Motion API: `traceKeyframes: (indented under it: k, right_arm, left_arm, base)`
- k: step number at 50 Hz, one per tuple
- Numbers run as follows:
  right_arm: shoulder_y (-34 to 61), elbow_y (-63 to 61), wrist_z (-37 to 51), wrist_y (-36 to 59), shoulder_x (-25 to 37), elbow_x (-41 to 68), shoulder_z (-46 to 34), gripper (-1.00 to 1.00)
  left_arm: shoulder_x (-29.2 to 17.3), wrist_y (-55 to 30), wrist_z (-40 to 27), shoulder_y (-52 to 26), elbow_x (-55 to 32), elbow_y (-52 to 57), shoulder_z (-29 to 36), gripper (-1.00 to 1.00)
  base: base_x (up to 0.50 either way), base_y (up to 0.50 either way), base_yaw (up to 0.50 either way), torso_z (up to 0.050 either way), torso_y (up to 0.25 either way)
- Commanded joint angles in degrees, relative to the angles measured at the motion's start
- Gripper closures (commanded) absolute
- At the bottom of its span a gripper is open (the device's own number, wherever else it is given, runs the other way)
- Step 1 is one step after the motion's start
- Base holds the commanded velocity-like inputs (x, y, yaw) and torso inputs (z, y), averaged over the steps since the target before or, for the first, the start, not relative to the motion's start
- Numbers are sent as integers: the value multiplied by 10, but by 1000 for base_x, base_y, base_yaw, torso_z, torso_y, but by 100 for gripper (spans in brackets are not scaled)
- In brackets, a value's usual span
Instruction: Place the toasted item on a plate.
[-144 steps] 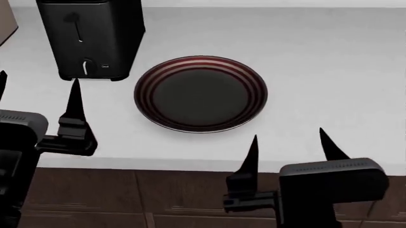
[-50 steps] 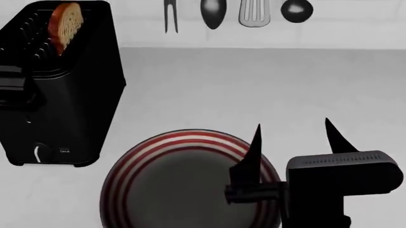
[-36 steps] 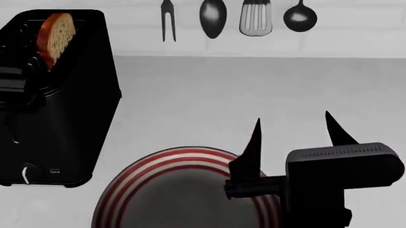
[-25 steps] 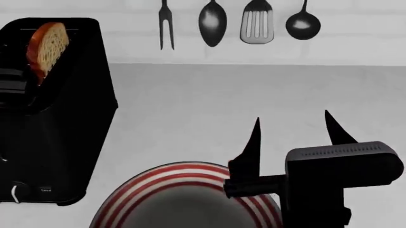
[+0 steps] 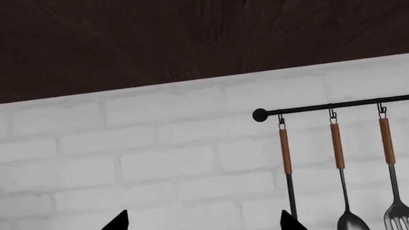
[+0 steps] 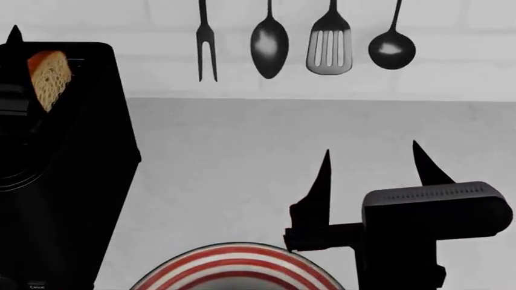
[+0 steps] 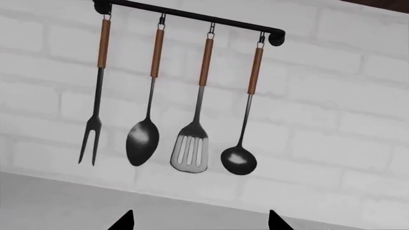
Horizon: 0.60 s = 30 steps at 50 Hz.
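**Toast in the toaster, plate at the near edge**

Nearest in the head view, the plate (image 6: 234, 266) lies on the pale worktop (image 6: 241, 157), only its red-and-white striped far rim showing. Just to its right, the right gripper (image 6: 373, 158) hovers above the worktop with its two dark pointed fingers (image 6: 322, 181) spread apart and nothing between them.

Further back on the left stands the black toaster (image 6: 72, 181). The toasted item (image 6: 47, 77) sits upright in its top slot, golden crust and pale crumb poking out. Part of the left gripper (image 6: 14, 72) shows at the toaster's top, right beside the slice; whether its fingers touch the bread cannot be told. In the left wrist view only two finger tips (image 5: 118, 220) show, set wide apart.

Farthest, on the white brick wall (image 7: 332, 120), a rail (image 7: 191, 17) carries a fork (image 6: 205, 42), spoon (image 6: 269, 42), slotted spatula (image 6: 329, 51) and ladle (image 6: 392, 48).
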Motion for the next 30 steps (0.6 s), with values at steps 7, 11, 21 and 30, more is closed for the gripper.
traceKeyframes:
  k: [7, 11, 21, 30]
  right_arm:
    - [-12, 3, 6, -20, 1, 4, 2, -100]
    - [-17, 3, 8, -22, 1, 6, 3, -100]
    - [-12, 10, 8, -30, 2, 8, 0, -100]
    - [-21, 12, 10, -44, 3, 10, 1, -100]
  left_arm:
    - [9, -64, 14, -57, -42, -27, -37, -100]
    - [4, -148, 27, -94, -76, -30, -60, -100]
    - [-29, -318, -151, -192, -377, -83, -128, -100]
    - [-102, -311, -345, -237, -626, -169, -82, -100]
  base:
    - [0, 0, 0, 0, 0]
    - [0, 0, 0, 0, 0]
    - [0, 0, 0, 0, 0]
    - [0, 0, 0, 0, 0]
